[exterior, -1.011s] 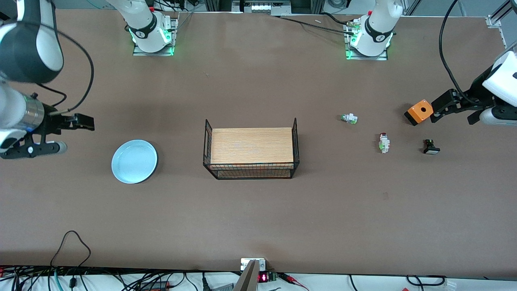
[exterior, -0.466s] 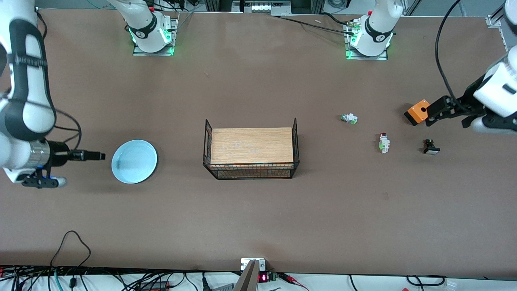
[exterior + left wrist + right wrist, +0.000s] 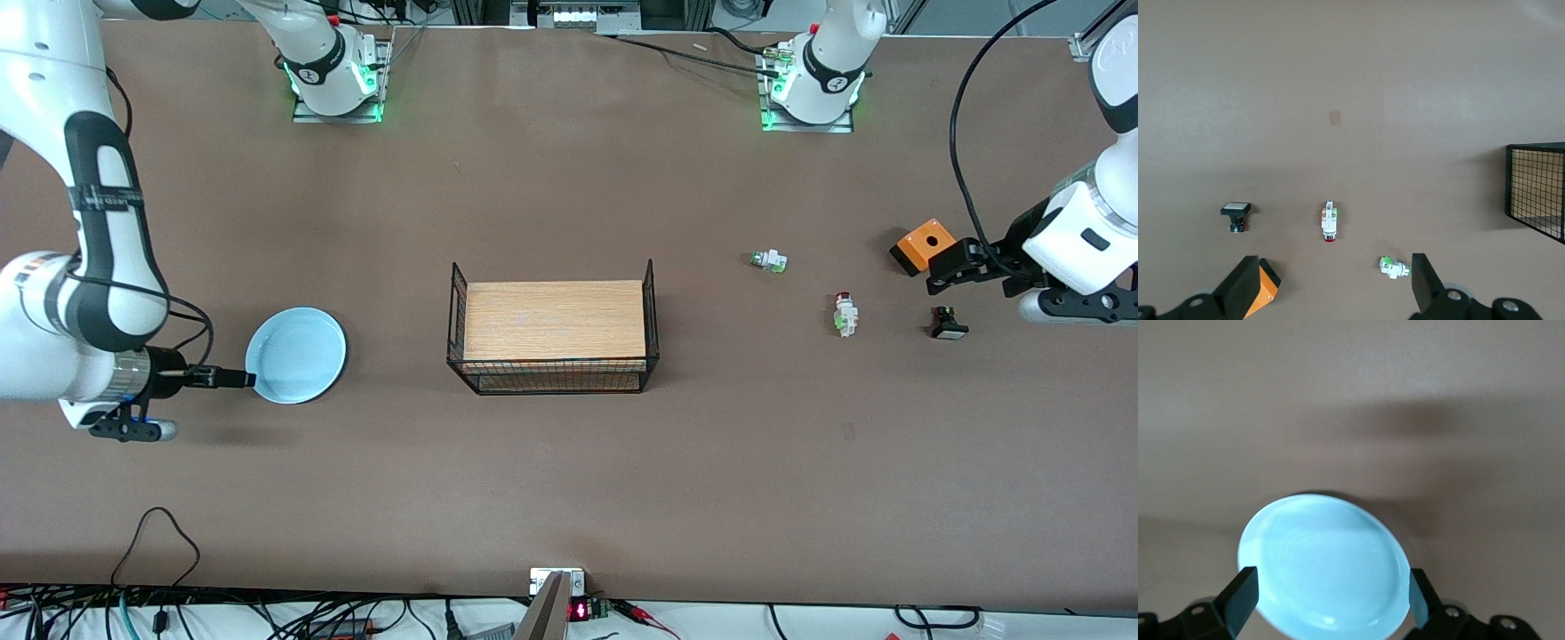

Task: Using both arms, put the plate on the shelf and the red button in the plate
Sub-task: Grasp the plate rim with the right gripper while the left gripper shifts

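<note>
A: Where is the right end effector (image 3: 233, 380)?

B: Low, at the edge of the plate (image 3: 296, 355) toward the right arm's end of the tabletop (image 3: 569, 462). In the right wrist view its fingers (image 3: 1239, 600) are spread wide, one on each side of the plate (image 3: 1325, 563), with the rim between them; I cannot tell whether they touch it. The plate lies flat on the tabletop.

A: And past the plate from it?

B: Toward the middle of the tabletop stands a black wire basket (image 3: 553, 327) with a wooden board in it.

A: The left end effector (image 3: 944, 270)?

B: It hangs open toward the left arm's end, fingers (image 3: 1245, 291) apart and holding nothing. Just beside it is an orange box (image 3: 925, 245). Near it is a black part with a white face (image 3: 949, 324). Farther out, toward the basket, lies the red button (image 3: 845, 315) on its side, alone on the tabletop; it shows ahead of the fingers in the left wrist view (image 3: 1329, 221). A green-capped white part (image 3: 768, 260) lies farther still.
</note>
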`<state>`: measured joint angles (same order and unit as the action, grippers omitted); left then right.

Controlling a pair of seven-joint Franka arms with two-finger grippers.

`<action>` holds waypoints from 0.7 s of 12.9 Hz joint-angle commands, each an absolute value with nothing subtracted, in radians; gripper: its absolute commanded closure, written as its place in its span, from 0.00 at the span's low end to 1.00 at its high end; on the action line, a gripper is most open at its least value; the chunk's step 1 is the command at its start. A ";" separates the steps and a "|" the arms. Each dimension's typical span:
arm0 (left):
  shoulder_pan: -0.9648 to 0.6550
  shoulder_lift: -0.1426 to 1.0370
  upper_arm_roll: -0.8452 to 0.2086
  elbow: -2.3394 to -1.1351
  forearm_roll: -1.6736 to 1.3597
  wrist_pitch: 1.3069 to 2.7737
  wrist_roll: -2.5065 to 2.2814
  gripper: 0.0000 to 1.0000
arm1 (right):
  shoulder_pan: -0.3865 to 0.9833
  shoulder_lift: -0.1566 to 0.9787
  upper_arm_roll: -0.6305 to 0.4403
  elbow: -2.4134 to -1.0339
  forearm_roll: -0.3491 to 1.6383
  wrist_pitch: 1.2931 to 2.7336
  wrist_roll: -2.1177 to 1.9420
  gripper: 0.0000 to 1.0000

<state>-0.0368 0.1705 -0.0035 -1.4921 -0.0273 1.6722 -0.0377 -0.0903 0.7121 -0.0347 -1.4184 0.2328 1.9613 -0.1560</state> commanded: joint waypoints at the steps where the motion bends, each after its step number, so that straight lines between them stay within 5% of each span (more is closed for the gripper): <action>1: -0.025 0.183 -0.008 -1.482 -0.021 1.675 -0.032 0.00 | -0.094 0.768 -0.029 -1.397 0.249 2.029 -0.192 0.00; 9: -0.023 0.225 -0.008 -1.483 -0.018 1.706 -0.035 0.00 | -0.092 0.851 -0.029 -1.408 0.242 2.114 -0.294 0.09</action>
<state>-0.0272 0.2115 -0.0035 -1.4926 -0.0273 1.7027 -0.0372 -0.0887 0.8332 -0.0346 -1.4177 0.2328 2.1049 -0.2558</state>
